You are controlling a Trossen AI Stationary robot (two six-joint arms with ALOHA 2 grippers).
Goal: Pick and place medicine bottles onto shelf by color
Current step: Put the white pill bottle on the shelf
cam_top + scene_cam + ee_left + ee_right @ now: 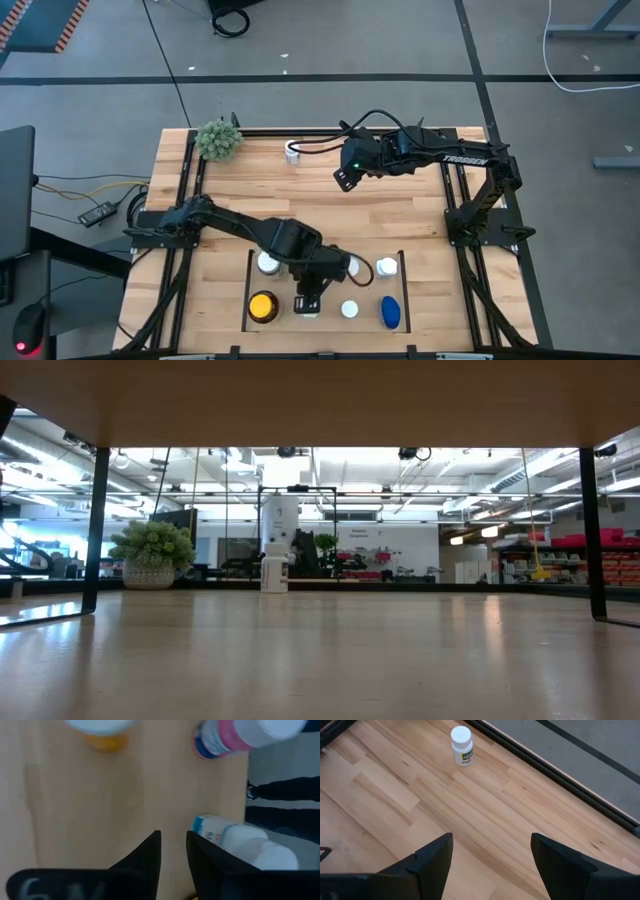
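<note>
Wide bare light-wood worktop (pixel 400 215) lies open mid-table. A lone white-capped white bottle (pixel 292 152) and the green fuzzy plant ball (pixel 218 140) stand near the far edge; the black-railed shelf bay (pixel 400 254) is crowded with bottles, the left arm (pixel 240 228) lying across it.

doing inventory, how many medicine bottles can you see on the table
7: white bottle at the far edge; nearer, white-capped, yellow-capped amber, white, blue, white, another. The left arm may hide more.

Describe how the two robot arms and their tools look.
Both arms are matte black, jointed links. The right arm carries white "TROSSEN" lettering, a looping black cable and a green light. The right tool and left tool each have two wedge-shaped black fingers.
</note>
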